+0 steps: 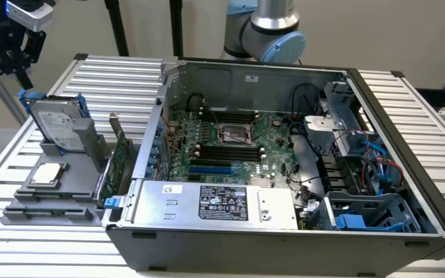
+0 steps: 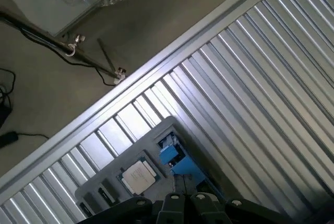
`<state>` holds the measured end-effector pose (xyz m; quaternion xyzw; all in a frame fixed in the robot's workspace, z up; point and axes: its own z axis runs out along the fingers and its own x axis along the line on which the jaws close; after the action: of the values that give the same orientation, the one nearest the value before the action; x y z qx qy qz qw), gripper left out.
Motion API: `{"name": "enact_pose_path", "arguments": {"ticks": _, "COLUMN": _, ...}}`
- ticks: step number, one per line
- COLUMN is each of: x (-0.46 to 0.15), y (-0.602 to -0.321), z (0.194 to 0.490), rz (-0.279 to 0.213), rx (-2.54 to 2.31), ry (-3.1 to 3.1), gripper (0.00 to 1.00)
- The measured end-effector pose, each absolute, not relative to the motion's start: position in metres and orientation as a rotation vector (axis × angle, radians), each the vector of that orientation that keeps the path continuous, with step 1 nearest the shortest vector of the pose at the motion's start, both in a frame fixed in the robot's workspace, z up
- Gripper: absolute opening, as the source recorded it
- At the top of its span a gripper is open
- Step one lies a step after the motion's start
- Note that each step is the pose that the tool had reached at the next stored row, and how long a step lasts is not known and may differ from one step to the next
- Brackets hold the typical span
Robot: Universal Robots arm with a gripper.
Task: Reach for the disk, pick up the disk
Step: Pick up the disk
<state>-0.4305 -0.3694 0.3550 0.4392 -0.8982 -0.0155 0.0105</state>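
Observation:
The disk point(image 1: 55, 123) is a silver-grey drive with a white label, clipped in a blue frame. It stands upright in a grey fixture point(image 1: 48, 200) at the exterior view's left. My gripper point(image 1: 9, 70) hangs above it and slightly to the exterior view's left, apart from it, with its black fingers closed and nothing between them. In the wrist view the disk point(image 2: 176, 160) appears edge-on as a blue strip just beyond the gripper point(image 2: 183, 203) body.
A small square silver chip point(image 1: 46, 172) point(image 2: 138, 175) lies in the fixture beside the disk, with a green card point(image 1: 118, 155) upright next to it. The open computer case point(image 1: 396, 168) takes the middle of the ribbed metal table point(image 1: 106, 69). The arm's base point(image 1: 267, 29) stands behind.

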Motion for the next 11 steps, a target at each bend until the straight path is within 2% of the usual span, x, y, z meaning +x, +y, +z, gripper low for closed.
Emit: {"name": "enact_pose_path", "arguments": {"ticks": 11, "x": -0.4301, "y": -0.363, "z": 0.3514, "rz": -0.041, "rx": 1.526, "ry": -2.722, "gripper": 0.11}}
